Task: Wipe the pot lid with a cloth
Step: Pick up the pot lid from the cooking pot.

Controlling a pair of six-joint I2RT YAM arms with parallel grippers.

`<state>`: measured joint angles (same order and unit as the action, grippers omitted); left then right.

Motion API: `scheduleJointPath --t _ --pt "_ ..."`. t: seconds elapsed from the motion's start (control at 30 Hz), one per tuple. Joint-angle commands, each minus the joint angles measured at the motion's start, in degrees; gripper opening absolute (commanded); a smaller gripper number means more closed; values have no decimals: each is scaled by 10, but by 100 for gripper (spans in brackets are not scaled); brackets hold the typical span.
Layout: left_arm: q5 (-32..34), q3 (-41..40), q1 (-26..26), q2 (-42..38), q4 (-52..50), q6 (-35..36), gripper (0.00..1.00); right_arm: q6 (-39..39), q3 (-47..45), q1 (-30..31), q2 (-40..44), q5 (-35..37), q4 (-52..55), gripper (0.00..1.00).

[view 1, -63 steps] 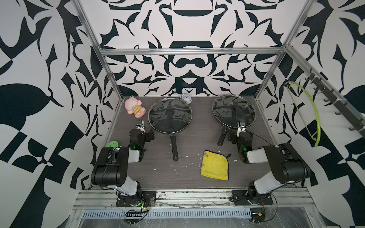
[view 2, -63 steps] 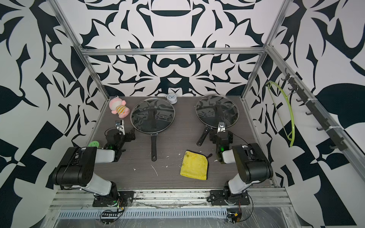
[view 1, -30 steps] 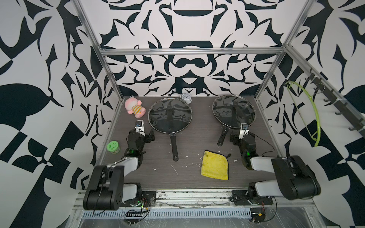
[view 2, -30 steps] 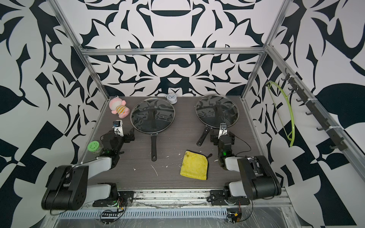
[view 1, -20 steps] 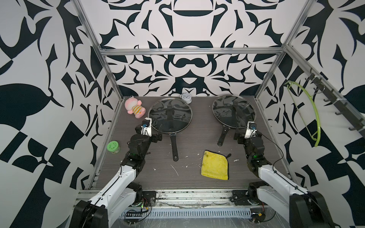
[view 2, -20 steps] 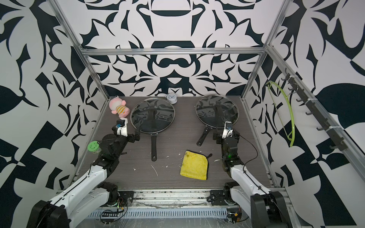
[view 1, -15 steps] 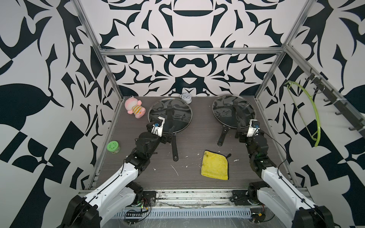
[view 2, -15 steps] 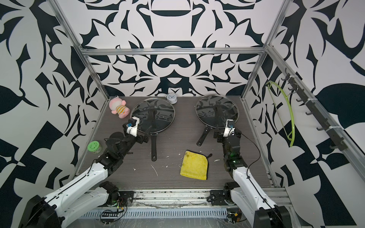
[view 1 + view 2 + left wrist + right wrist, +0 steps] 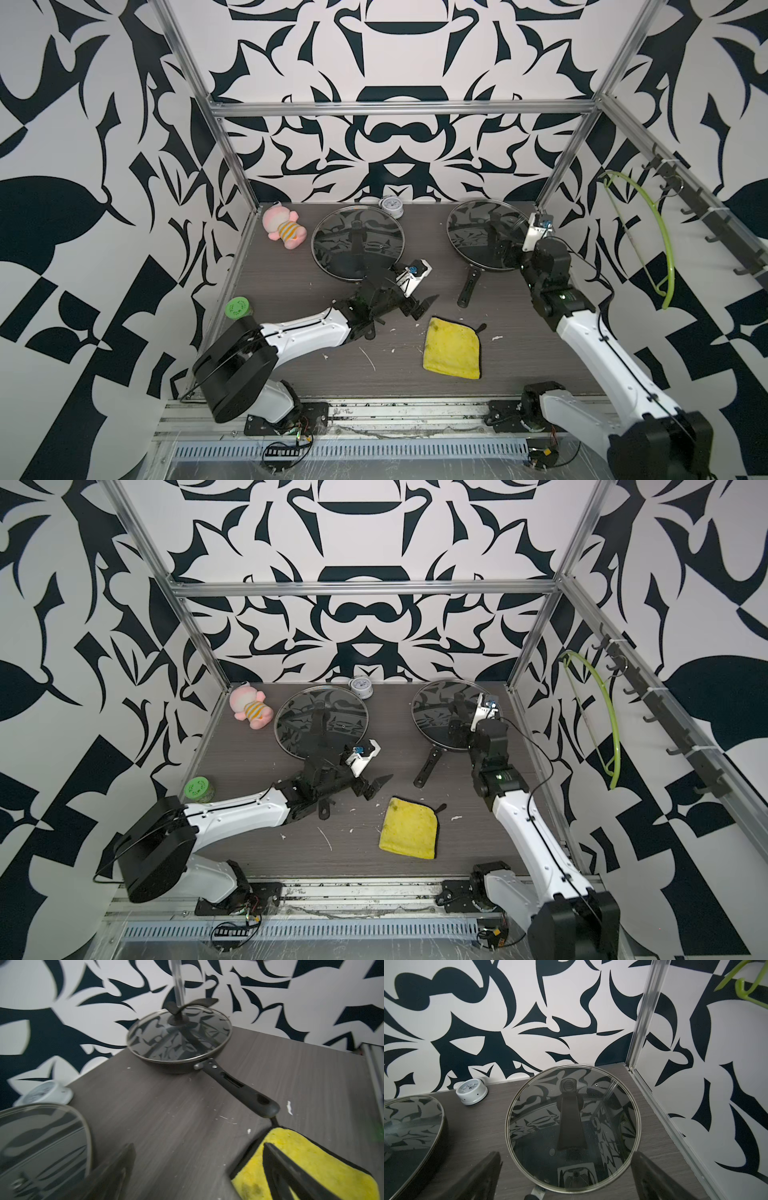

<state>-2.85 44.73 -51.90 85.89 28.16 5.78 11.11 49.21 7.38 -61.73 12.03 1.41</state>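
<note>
Nothing is wiped yet, I judge: the cloth (image 9: 453, 349) lies flat near the bench's (image 9: 282, 282) front edge, unheld. My left claw (image 9: 419, 306) hangs just beside it, spread wide and empty; my right claw (image 9: 569, 1178) hovers wide and empty at the pot lid (image 9: 484, 235) by the back right corner. Grasping and wiping remain. I count one cloth, two glass lids (image 9: 357, 245) on two pans (image 9: 467, 286), two claws

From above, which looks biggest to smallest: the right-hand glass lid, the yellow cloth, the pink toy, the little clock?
1. right-hand glass lid
2. yellow cloth
3. pink toy
4. little clock
The cloth lies nearer the camera than the toy, so those two are less sure.
</note>
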Motion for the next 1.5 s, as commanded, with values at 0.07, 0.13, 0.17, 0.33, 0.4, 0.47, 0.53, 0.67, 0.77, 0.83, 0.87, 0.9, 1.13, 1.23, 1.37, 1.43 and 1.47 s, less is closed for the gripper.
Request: scheduleJointPath --t 0.07,0.13,0.17,0.33,0.4,0.47,0.53,0.67,0.77,0.83,0.87,0.9,1.13,1.23,1.37,1.43,1.47 --pt "-72 32 -20 38 9 -16 99 16 134 1 -98 25 115 100" --pt "-77 34 -28 48 11 -20 99 6 184 -2 -147 25 151 100" --pt "-78 35 -32 53 11 -21 99 1 213 -4 -175 21 169 100" --pt "-79 36 -43 68 15 -35 99 -14 344 -14 -297 -4 247 99" --pt "-80 35 -46 73 18 -38 99 -19 387 -18 -341 -4 267 97" --pt "-83 36 -47 76 18 -39 99 -22 430 -25 -383 -14 290 94" --pt "-86 36 -48 80 16 -39 99 -23 477 -35 -426 -32 324 90" --pt "-90 37 -47 83 14 -39 99 -29 564 -44 -501 -40 386 84" --pt "-88 37 -49 85 14 -38 99 -26 604 -46 -541 -41 418 74" --pt "-87 37 -49 87 14 -38 99 -20 614 -47 -554 -41 425 70" --pt "-86 37 -49 86 14 -38 99 -19 617 -47 -559 -42 425 65" --pt "-85 37 -49 86 14 -37 99 -19 622 -47 -565 -43 427 61" --pt "-83 38 -49 88 6 -31 99 -19 683 -48 -607 -44 482 46" --pt "-80 40 -49 90 4 -29 99 -18 694 -48 -612 -47 496 43" --pt "-79 42 -49 94 4 -26 99 -17 695 -48 -609 -57 507 45" --pt "-80 43 -49 95 3 -25 99 -18 696 -48 -607 -59 514 46" --pt "-80 44 -48 96 3 -24 99 -18 698 -48 -607 -60 517 46"
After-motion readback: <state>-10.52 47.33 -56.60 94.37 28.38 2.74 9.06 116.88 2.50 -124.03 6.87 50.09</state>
